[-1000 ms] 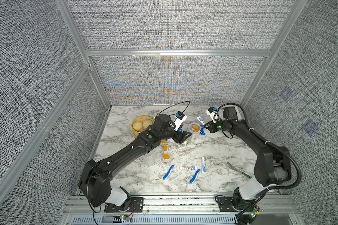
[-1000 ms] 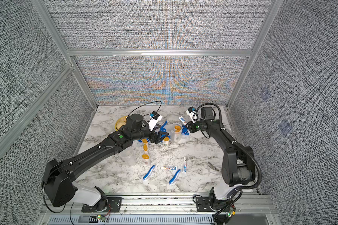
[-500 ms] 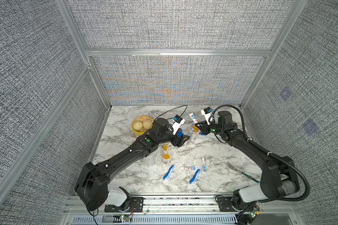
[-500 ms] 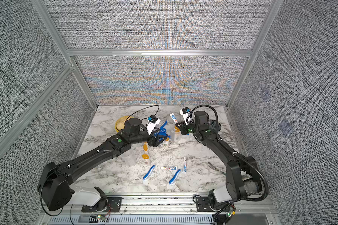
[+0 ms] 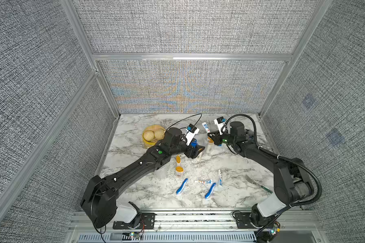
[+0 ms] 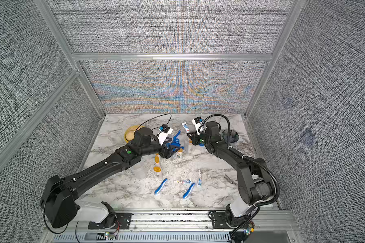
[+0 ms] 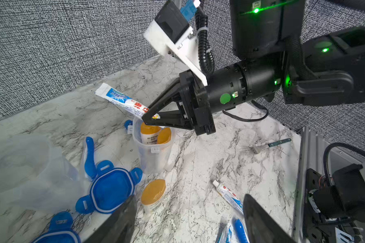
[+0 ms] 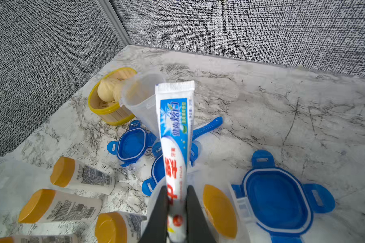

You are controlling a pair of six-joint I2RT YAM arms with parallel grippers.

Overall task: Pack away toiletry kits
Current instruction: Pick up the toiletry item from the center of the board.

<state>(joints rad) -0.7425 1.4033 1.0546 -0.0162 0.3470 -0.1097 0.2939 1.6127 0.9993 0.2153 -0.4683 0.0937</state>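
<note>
My right gripper (image 8: 177,202) is shut on the cap end of a white and blue toothpaste tube (image 8: 174,126), which sticks out past its fingertips. In the left wrist view this gripper (image 7: 151,116) hangs just over the mouth of a clear jar (image 7: 154,155) that holds an orange-capped bottle (image 7: 149,134). Both top views show the tube (image 5: 205,127) above that jar (image 5: 209,147). My left gripper (image 7: 189,212) is open and empty, well above the table beside an upright orange-capped bottle (image 7: 153,193) and a blue clip lid (image 7: 111,189).
Two blue toothbrushes (image 5: 181,186) (image 5: 210,190) and two toothpaste tubes (image 5: 203,181) (image 5: 219,177) lie near the front. More bottles (image 8: 82,174) lie beside the lids (image 8: 276,202). A yellow steamer (image 5: 153,135) sits back left, a dark bowl (image 6: 230,135) back right, a fork (image 5: 257,183) front right.
My right arm has swung left with the toothpaste tube, from the right of the jar to just over its mouth. The left gripper has stayed open and almost still.
</note>
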